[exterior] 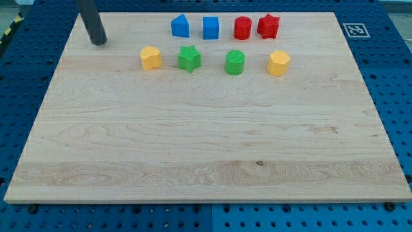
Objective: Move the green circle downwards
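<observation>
The green circle (235,62) is a round green block in the upper middle of the wooden board (206,142). It stands between a green star (189,58) on its left and a yellow block (279,63) on its right. My tip (99,41) rests on the board near the view's top left corner, far to the left of the green circle and apart from every block.
A yellow block (150,57) sits left of the green star. Along the view's top stand a blue block with a sloped top (181,26), a blue cube (210,28), a red round block (243,28) and a red star (268,26).
</observation>
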Tool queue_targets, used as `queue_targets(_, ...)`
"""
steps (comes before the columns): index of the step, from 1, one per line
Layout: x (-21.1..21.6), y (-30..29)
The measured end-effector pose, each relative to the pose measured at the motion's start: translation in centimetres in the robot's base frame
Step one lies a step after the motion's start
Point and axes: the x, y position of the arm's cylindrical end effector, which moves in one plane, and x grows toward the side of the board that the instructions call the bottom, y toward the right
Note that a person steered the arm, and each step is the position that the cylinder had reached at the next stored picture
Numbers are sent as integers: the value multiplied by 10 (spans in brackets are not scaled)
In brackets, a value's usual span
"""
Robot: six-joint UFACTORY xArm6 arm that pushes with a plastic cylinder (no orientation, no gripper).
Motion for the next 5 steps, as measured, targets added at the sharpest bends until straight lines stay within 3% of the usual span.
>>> queue_targets(3, 0, 14)
queue_targets(4, -8, 66)
queue_targets(5, -8, 78)
